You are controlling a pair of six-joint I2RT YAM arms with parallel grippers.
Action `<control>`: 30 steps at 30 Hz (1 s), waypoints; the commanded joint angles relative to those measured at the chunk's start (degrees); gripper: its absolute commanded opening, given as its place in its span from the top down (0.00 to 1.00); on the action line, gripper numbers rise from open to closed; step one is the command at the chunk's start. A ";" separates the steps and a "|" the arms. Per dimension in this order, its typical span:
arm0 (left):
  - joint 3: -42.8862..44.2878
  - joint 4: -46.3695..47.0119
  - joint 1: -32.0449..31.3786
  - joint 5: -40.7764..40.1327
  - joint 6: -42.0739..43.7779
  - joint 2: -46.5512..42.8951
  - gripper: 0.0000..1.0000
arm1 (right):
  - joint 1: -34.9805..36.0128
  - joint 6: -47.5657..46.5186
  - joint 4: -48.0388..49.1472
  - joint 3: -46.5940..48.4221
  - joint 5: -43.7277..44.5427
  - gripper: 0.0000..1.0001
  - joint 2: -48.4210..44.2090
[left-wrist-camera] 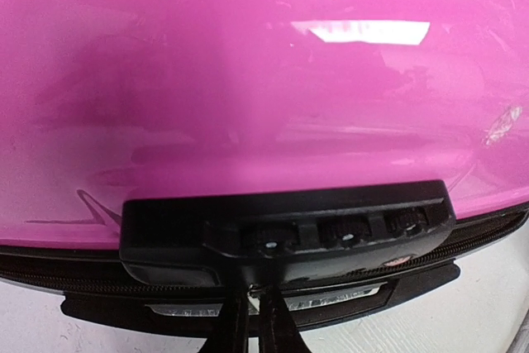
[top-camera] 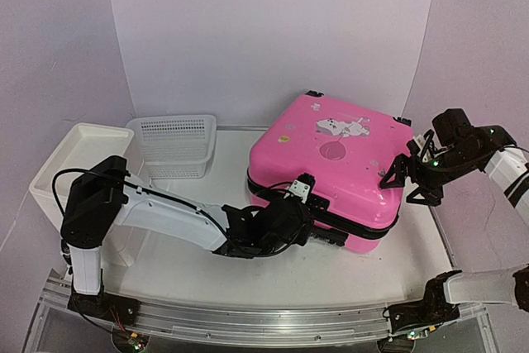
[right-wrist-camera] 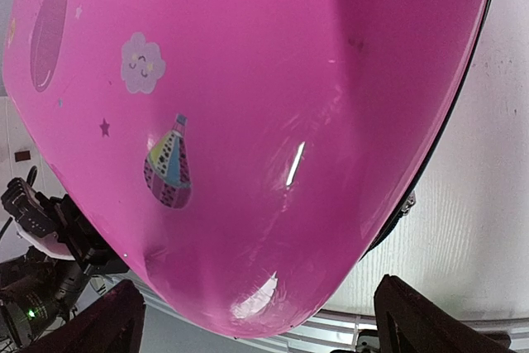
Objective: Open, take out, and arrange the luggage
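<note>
Left pincer (left-wrist-camera: 260,303) clenched under the lock (left-wrist-camera: 285,229) of the luggage (top-camera: 331,155), seemingly on a zip pull: drag steadily. Right pincer (top-camera: 405,186) gaping.

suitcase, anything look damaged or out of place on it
Nothing stands out. The pink suitcase lies flat and closed, glossy and uncracked where visible, its stickers intact and the zipper shut beside the lock. It only sits turned at an angle to the table edge.
</note>
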 commanded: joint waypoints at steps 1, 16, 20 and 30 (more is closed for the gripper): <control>4.93 3.87 1.37 -5.58 1.01 -0.03 0.97 | 0.19 0.89 0.95 0.20 0.79 0.02 -1.24; -9.17 3.55 5.31 24.60 1.91 -11.93 0.85 | 0.14 0.94 1.02 -0.15 1.80 0.02 -1.73; -11.94 5.53 6.51 36.49 1.81 -14.98 0.69 | 0.19 0.61 1.09 -0.33 1.51 0.02 -1.44; -15.00 15.95 13.56 55.33 -5.15 -12.38 0.39 | 0.16 -0.10 1.09 -0.29 0.99 0.02 -1.44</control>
